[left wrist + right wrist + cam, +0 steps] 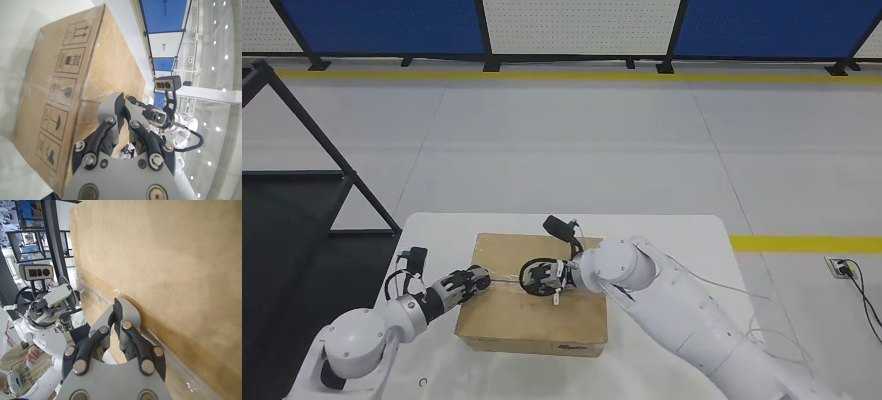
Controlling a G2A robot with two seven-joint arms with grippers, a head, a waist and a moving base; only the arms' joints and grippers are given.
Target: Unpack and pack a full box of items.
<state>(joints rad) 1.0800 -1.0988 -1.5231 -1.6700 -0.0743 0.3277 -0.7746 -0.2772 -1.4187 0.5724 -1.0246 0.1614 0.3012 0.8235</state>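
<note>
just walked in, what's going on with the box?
The cardboard box sits closed on the white table, its top seam taped. Both arms are over the lid: the left end effector at the seam's end by the box edge, the right end effector farther along the seam. Both are shut, apparently holding nothing.

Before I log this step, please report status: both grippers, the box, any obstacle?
Left gripper shut, right gripper shut, both at the box top. Box closed, taped. Nothing blocking.

Box (pixel 532 322) contents hidden beneath taped top; small print beside side symbols (pixel 66 60) illegible
</note>
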